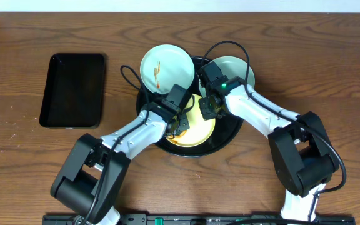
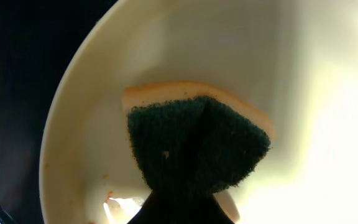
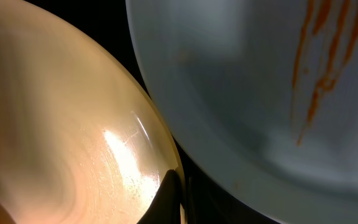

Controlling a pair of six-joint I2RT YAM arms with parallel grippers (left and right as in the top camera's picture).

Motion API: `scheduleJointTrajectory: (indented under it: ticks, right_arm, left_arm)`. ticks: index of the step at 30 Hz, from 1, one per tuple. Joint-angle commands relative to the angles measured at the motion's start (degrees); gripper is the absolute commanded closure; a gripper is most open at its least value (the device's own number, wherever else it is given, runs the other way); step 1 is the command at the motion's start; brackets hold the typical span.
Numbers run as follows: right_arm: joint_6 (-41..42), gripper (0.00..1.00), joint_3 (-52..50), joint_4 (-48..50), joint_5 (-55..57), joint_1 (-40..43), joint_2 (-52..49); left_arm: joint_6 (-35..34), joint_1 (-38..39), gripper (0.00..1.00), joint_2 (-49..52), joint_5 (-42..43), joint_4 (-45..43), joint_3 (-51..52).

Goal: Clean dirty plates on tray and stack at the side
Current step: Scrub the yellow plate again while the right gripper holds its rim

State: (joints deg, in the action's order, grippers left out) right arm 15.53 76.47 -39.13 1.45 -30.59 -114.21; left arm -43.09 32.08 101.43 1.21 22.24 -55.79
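Observation:
The pale yellow plate [image 1: 200, 131] lies at the front of the round black tray [image 1: 231, 134]. My left gripper [image 1: 181, 122] is shut on a green-and-yellow sponge [image 2: 197, 146], whose yellow face presses on the yellow plate [image 2: 303, 93]. A few orange specks show near the fingers. My right gripper [image 1: 206, 109] is shut on the yellow plate's rim [image 3: 174, 177], one finger inside and one outside. A mint-blue plate [image 1: 166, 67] with orange sauce streaks [image 3: 316, 68] sits at the tray's back left. A second mint-blue plate [image 1: 237, 70] sits at the back right, partly under the right arm.
A smaller rectangular black tray [image 1: 74, 89] lies on the wooden table to the left. Bare wood surrounds the round tray on all sides. Both arms reach in from the near edge and meet over the tray.

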Motion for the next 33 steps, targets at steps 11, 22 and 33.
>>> scheduleJointTrajectory:
  ticks: [11,22,33]
  right_arm:
    - [1.2,0.99,-0.5,-1.0,2.4,-0.3,0.7]
    - [1.2,0.99,-0.5,-1.4,2.4,-0.3,0.7]
    - [1.2,0.99,-0.5,-1.8,2.4,-0.3,0.7]
  left_arm:
    - [14.6,0.9,0.93,1.4,-22.6,1.1,-0.1]
    - [17.2,1.9,0.93,1.4,-22.9,-2.2,-0.1]
    - [4.9,4.5,0.93,1.4,3.2,-4.8,-0.1]
